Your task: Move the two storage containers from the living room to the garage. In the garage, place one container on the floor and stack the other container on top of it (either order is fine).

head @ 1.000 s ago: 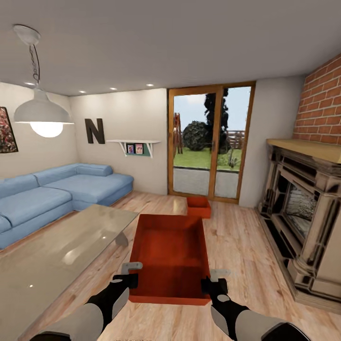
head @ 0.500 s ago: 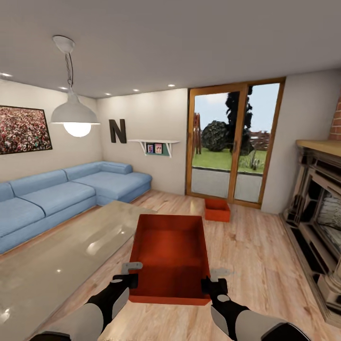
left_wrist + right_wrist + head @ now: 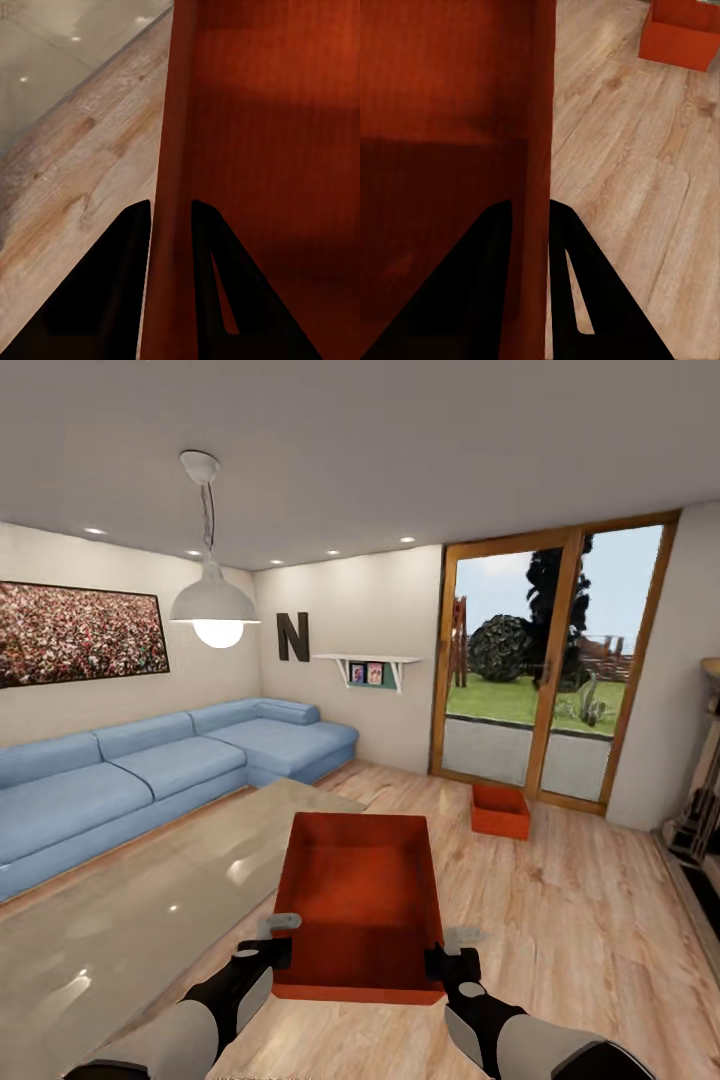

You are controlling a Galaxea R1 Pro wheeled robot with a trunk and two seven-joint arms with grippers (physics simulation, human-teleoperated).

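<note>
The left gripper [image 3: 280,938] and right gripper [image 3: 447,950] each clamp a side wall of the held storage container [image 3: 360,900], carried at 12 o'clock above the wood floor [image 3: 580,920]. The second container [image 3: 500,811] sits on the planks at 1 o'clock, near the glass doors [image 3: 545,680]. A glass table [image 3: 120,920] edges the left side (open boards lie right).

Matt orange-red container [image 3: 362,895], glossy glass table [image 3: 130,920], wood-plank floor [image 3: 570,920].

A blue corner sofa [image 3: 150,770] sits beside a glass table [image 3: 130,920], under a white pendant lamp [image 3: 214,605].
</note>
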